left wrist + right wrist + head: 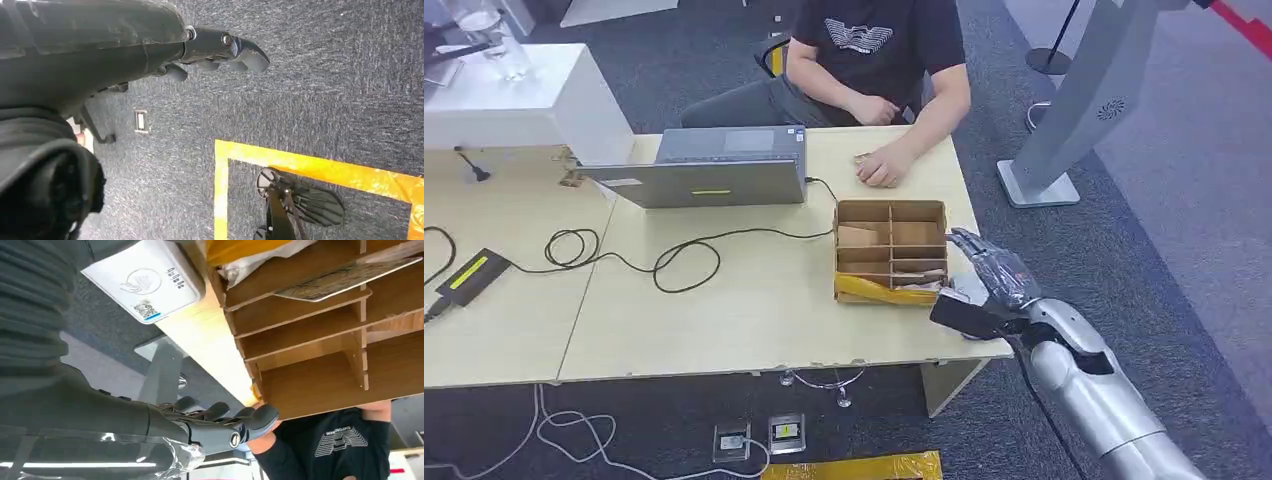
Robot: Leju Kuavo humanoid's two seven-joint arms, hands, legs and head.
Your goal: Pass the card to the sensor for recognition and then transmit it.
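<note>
Corrugated brown cardboard box (891, 250), split by thin partitions into rectangular compartments, right of centre in the head view on a pale wood-grain table (724, 310). Crumpled yellow wrapping (874, 290) along the box's near wall. Flat, thin card (350, 277) with a faint printed pattern, lying in one compartment next to the one with the yellow wrapping, clear of both hands.

Right hand (984, 285), dark and glossy under a clear film, just beside the box at the table's right edge; fingers (240, 420) stretched out and loosely apart, gripping nothing. White, smooth, round-cornered sensor (145, 282) with a tap icon and a small QR code, on the table edge close by that hand.

Left hand (210, 50) hanging over coarse dark carpet (325, 75), fingers nearly straight, empty.

Matte grey laptop (714, 170) at upper centre, black looping cable (684, 260) trailing across the tabletop. Seated person in a black T-shirt (874, 40) at the far side, one hand (884, 170) resting on the table.
</note>
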